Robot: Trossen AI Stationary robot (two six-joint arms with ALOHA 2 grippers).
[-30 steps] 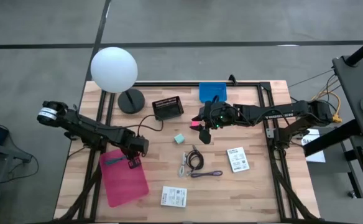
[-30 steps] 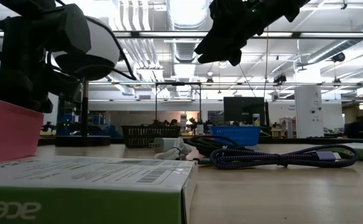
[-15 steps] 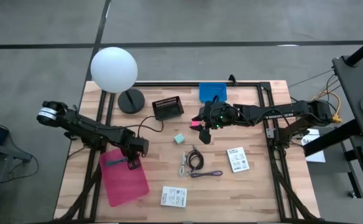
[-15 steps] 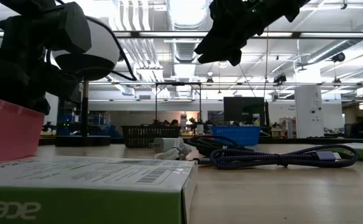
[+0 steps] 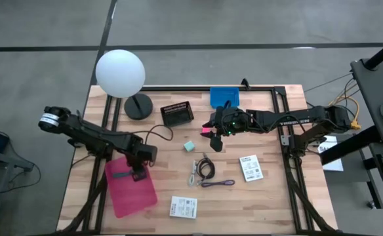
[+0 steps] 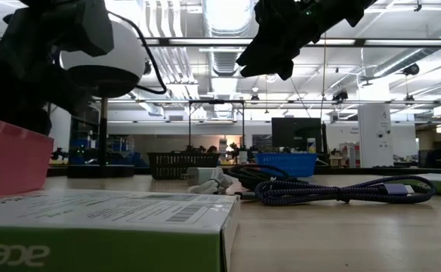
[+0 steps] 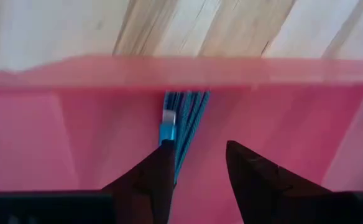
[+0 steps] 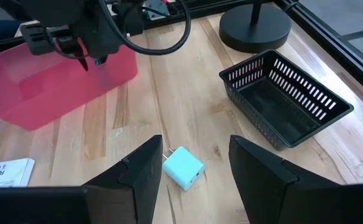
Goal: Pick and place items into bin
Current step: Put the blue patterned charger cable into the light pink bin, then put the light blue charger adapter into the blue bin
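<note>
The pink bin (image 5: 129,193) stands at the table's near left. My left gripper (image 5: 139,174) hangs open just above its inside. The teal cable (image 7: 183,121) lies on the bin floor, one end at the bin wall (image 7: 76,68), between and ahead of my open fingers (image 7: 197,146). My right gripper (image 5: 214,143) hovers open over mid-table with nothing between its fingers (image 8: 195,142). The pale teal cube (image 8: 184,168) rests on the wood below it. A small pink thing (image 5: 206,132) shows beside the right gripper.
Black and purple coiled cables (image 5: 208,174) lie mid-table. White packets lie to their right (image 5: 250,167) and at the near edge (image 5: 183,207). A black mesh basket (image 5: 177,114), a blue tray (image 5: 224,97) and a globe lamp (image 5: 120,72) stand along the far side.
My left gripper has opened over the bin and risen a little. The teal cable has left its fingers and lies on the bin floor. My right arm has kept still.
</note>
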